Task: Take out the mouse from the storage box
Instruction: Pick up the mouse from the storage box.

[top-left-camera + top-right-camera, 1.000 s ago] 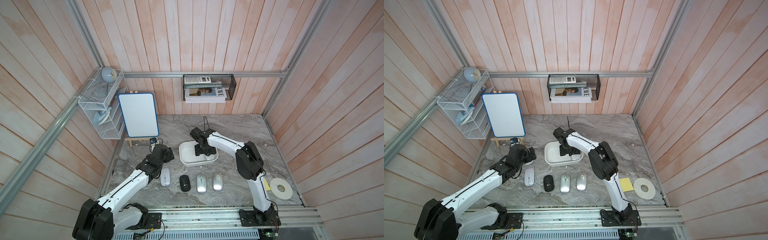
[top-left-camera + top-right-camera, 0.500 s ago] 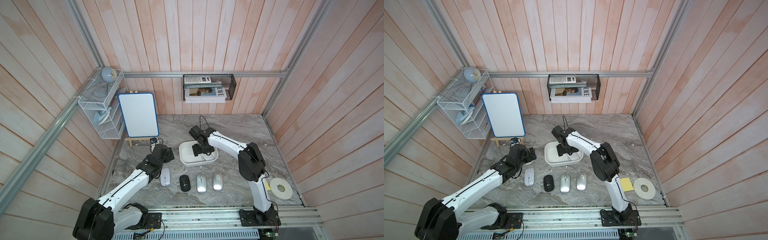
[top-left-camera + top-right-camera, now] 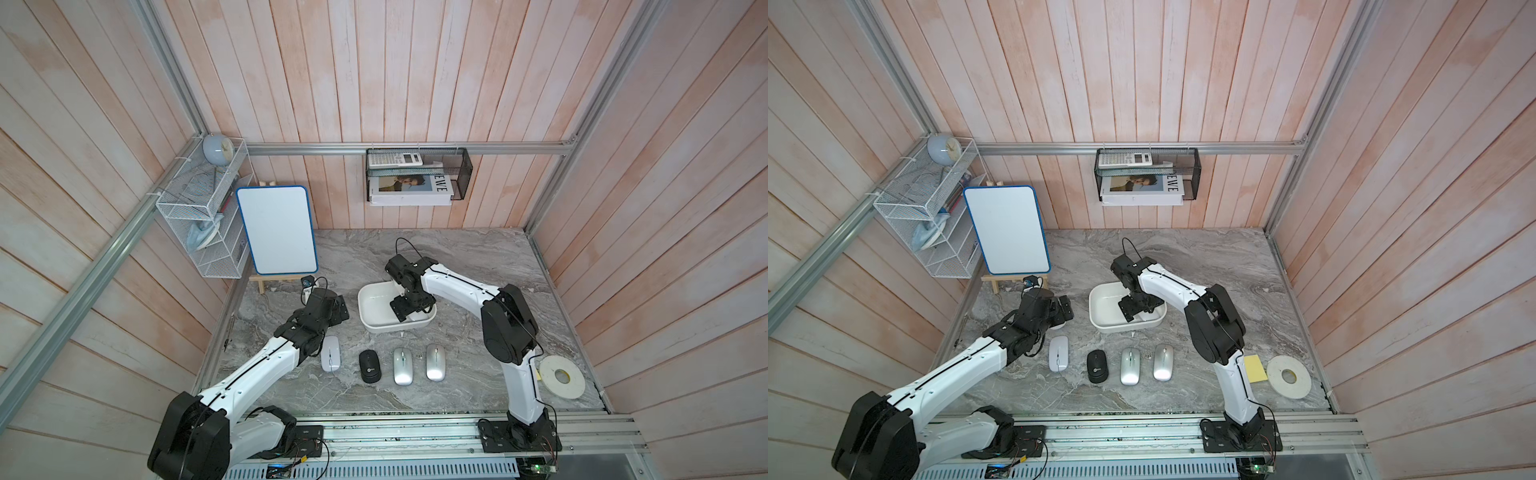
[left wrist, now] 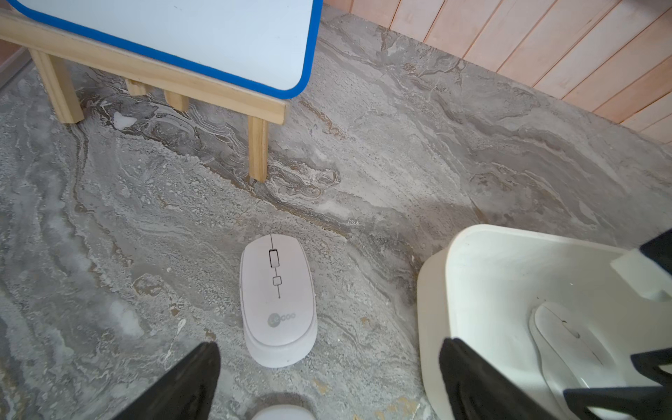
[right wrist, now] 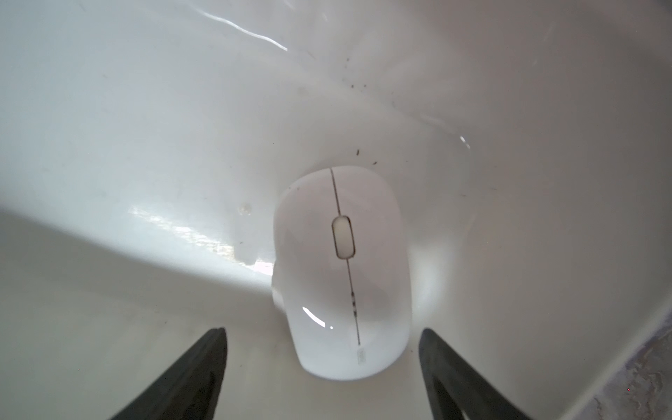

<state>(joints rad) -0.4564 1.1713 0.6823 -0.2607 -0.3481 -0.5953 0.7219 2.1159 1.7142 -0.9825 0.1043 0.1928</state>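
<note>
The storage box is a shallow white tub in the middle of the marble table. My right gripper reaches down inside it and hides the mouse in both top views. In the right wrist view a glossy white mouse lies on the box floor. The right gripper is open there, its fingertips on either side of the mouse's near end and clear of it. The left wrist view shows this mouse inside the box. My left gripper hangs open and empty left of the box.
Several mice lie in a row in front of the box: white, black, two silver. A whiteboard on a wooden easel stands back left. A tape roll and yellow notes lie at the right.
The right gripper has shifted slightly inside the box and turned a little. The left arm has not moved.
</note>
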